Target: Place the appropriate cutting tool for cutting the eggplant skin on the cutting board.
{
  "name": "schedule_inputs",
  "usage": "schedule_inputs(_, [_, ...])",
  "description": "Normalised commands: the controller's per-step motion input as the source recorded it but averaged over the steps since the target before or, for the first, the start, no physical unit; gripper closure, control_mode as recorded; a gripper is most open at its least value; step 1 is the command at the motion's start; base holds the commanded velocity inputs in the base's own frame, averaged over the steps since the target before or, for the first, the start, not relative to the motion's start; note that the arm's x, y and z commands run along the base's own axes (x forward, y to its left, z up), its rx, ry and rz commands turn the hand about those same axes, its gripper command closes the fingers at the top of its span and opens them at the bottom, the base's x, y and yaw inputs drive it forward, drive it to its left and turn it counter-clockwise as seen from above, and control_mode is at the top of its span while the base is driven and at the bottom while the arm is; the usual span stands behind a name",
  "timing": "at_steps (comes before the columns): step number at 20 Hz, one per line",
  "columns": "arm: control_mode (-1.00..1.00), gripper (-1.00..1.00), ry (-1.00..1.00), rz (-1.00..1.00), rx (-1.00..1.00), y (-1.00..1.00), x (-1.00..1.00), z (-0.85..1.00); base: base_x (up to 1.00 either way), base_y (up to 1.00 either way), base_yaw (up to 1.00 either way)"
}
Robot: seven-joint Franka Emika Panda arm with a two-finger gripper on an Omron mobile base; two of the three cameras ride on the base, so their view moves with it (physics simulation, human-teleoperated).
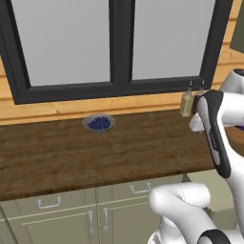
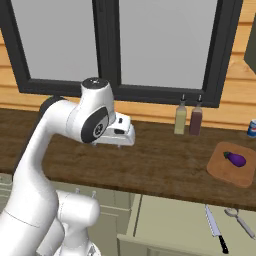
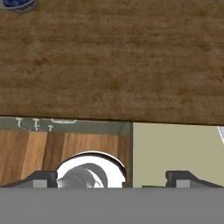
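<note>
The dark purple eggplant lies on the light reddish-brown cutting board at the right end of the dark wood counter. Below it, an open drawer holds a black-handled knife and a metal peeler side by side. My gripper hangs over the middle of the counter, well left of the board and the drawer. In the hand view the gripper is open, its two tips wide apart with nothing between them, above the counter's front edge and the drawer's pale inside.
A bowl of blue berries sits at the back of the counter near the window. Two bottles stand against the wall left of the board, and a can at the far right. Cabinet doors run below.
</note>
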Motion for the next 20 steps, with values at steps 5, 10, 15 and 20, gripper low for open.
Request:
schedule_inputs(5, [-1.0,-1.0,0.16,0.0,0.11,-1.0,-0.44,-0.01,0.0,0.0,0.0])
schedule_inputs(10, [-1.0,-1.0,0.15,0.0,0.11,-1.0,-0.36,-0.2,0.0,0.0,0.0])
schedule_inputs(15, [-1.0,-1.0,0.13,0.0,0.09,-1.0,-0.4,-0.39,0.0,0.0,0.0])
schedule_inputs(20, [-1.0,-1.0,0.07,0.0,0.06,-1.0,-0.54,-0.42,0.0,0.0,0.0])
